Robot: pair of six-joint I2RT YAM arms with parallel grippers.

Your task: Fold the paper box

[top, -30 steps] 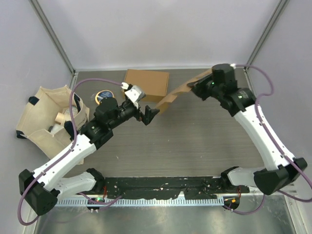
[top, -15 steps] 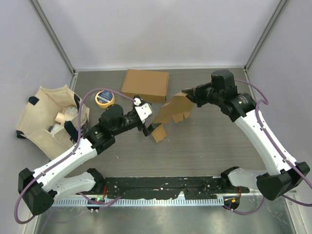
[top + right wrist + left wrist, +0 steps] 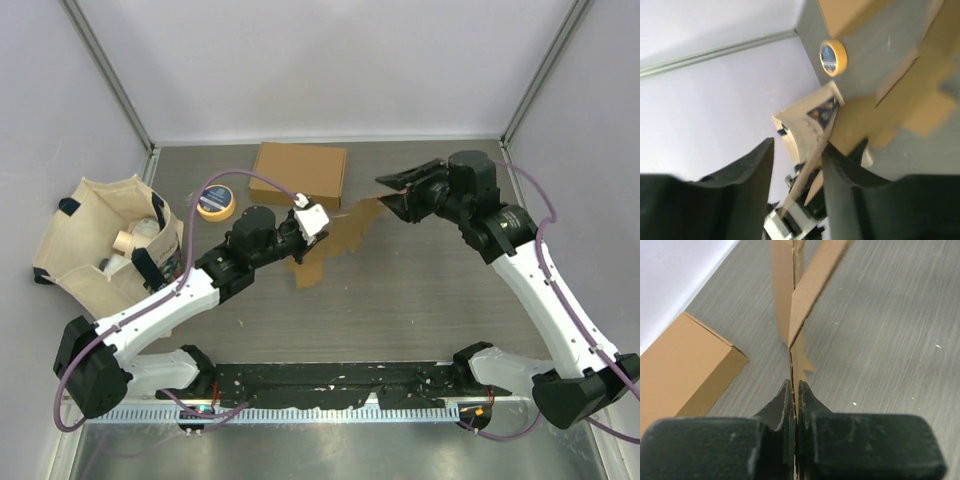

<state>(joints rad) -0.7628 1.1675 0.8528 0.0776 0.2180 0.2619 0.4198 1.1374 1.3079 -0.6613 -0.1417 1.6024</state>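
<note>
As far as can be judged, the folding is barely being begun: the blank [image 3: 338, 238] is being held bent along its creases, no wall is being raised and no flap is being tucked, so nearly all the creasing and closing is being left to do. It is being kept slanted near the middle of the table [image 3: 430, 290], between the two arms. Its near edge is being pinched by the left gripper [image 3: 795, 392], the fingers being pressed together on the thin board. The right gripper [image 3: 392, 197] is being held at the far corner with its fingers [image 3: 842, 165] spread; whether the board is being touched there cannot be told.

The blank is being shown as plain brown cardboard — thin, matt, stiff enough to be keeping its shape, with tabs and notches cut along its outline. The table is being seen as grey, with a fine grain. At the back a closed box [image 3: 298, 173] of the same board is lying flat — possibly a finished one. A yellow tape [image 3: 215, 202] roll and a cream cloth bag [image 3: 95, 240] are lying at the left.
</note>
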